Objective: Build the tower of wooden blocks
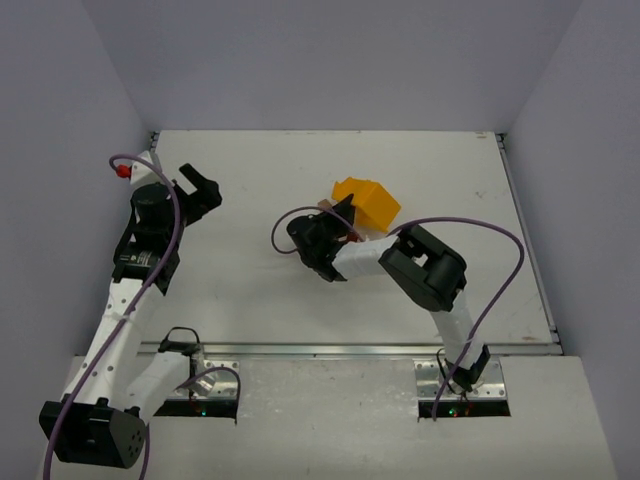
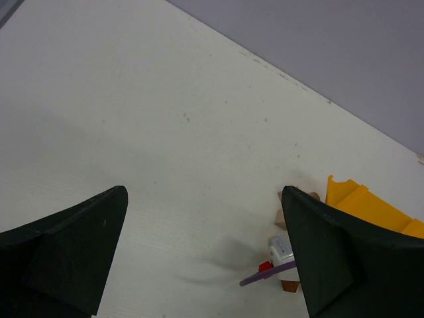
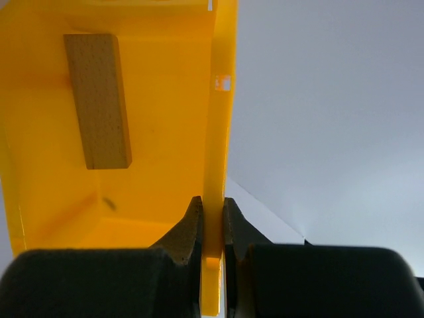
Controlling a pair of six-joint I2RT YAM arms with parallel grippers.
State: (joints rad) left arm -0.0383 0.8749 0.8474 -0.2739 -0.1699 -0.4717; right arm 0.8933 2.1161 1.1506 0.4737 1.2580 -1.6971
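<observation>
Right gripper [image 1: 343, 216] clamped on the yellow bin [image 1: 372, 200], left gripper [image 1: 200, 188] spread wide!
From above, the bin is near the middle of the table [image 1: 250, 160], and the left gripper hangs well apart at the left side. On the left wrist camera the jaws gape with nothing between them, and small wooden blocks [image 2: 283, 215] lie on the table just beside the bin. On the right wrist camera the fingers [image 3: 192, 228] pinch the bin's thin wall, and a flat bar [image 3: 97, 99] rests inside the bin.

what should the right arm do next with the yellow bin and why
Probably tip the yellow plastic bin a little more: the right jaws pinch its wall, and a pale flat wooden bar lies inside, not yet out on the table.
</observation>
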